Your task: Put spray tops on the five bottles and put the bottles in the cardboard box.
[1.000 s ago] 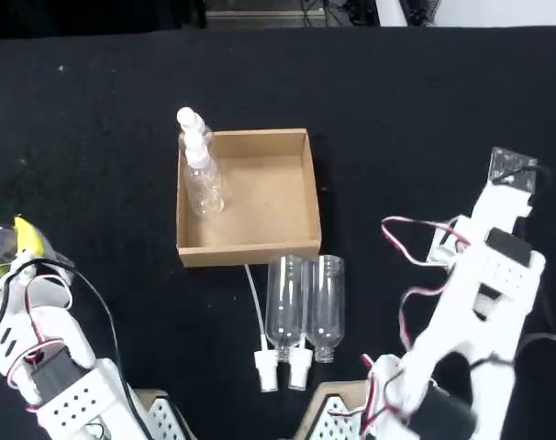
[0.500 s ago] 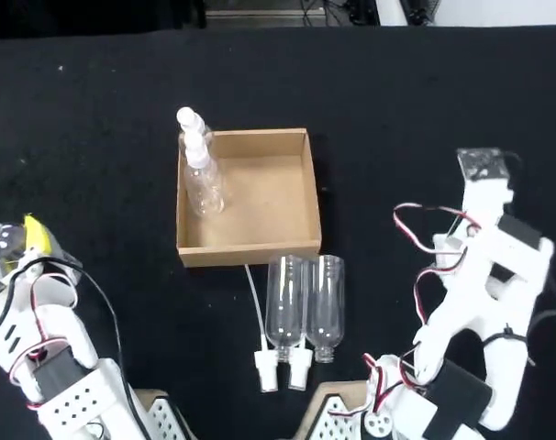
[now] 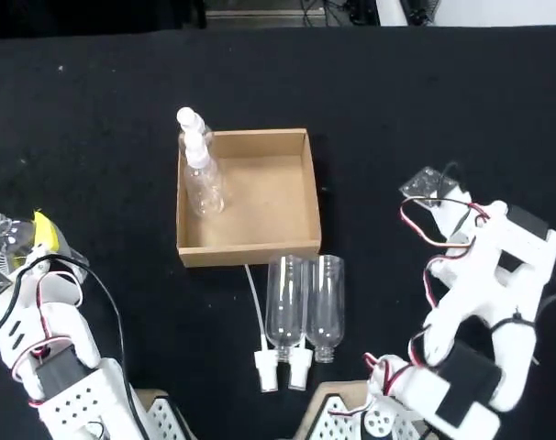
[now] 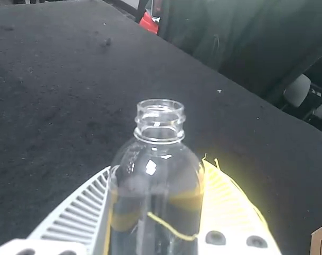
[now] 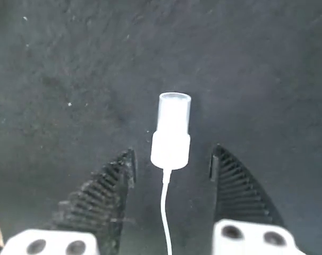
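The left hand (image 4: 157, 171) is closed on a clear bottle (image 4: 153, 196), with 1 white finger and 1 yellow finger pressed against its sides. Its wrist view shows the bottle's neck open with no top on it, and a thin yellow streak across the body that the high view does not show. From above, this bottle (image 3: 5, 229) sits at the left edge of the black worktop (image 3: 94, 110), well apart from everything else.

The right hand (image 5: 173, 154) is open. Its 2 dark ribbed fingers stand on either side of a white spray top (image 5: 174, 127) lying on the worktop, and touch neither side of it. The top's thin tube runs back between the fingers and is cut off at the picture's edge. In the high view the right arm covers this top.

Near the arm bases, 2 loose spray tops (image 3: 283, 368) lie side by side, and 1 tube reaches toward the box. Just beyond them, 2 uncapped bottles (image 3: 305, 304) lie touching, with their necks toward the tops.

Behind those is the cardboard box (image 3: 250, 252). Capped bottles (image 3: 205, 183) lean against its left wall, and 2 white spray heads show 1 behind the other. Their clear bodies overlap and are hard to separate.
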Tool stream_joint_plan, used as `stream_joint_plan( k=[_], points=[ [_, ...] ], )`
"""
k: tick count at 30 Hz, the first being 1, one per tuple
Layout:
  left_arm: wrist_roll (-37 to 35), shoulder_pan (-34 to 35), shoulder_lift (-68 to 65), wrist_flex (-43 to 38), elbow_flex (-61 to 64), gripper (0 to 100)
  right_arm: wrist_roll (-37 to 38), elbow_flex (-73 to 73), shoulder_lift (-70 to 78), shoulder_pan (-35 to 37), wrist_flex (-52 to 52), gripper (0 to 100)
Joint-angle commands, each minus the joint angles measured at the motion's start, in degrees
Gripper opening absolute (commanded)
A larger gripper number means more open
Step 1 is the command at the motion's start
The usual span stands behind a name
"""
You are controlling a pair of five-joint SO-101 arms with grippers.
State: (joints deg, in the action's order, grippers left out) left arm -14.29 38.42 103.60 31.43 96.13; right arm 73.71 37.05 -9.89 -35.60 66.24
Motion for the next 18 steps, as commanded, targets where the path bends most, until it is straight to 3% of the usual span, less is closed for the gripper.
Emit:
stream_joint_plan(
  k=[1, 18],
  points=[
    [0.5, -0.5, 0.7, 0.2, 1.3, 4, 0.7, -0.7, 2.8, -2.5, -2.5, 20.4],
    [0.5, -0.5, 0.7, 0.2, 1.3, 4, 1.1, 4.2, 5.7, -3.9, -9.1, 20.4]
  ],
)
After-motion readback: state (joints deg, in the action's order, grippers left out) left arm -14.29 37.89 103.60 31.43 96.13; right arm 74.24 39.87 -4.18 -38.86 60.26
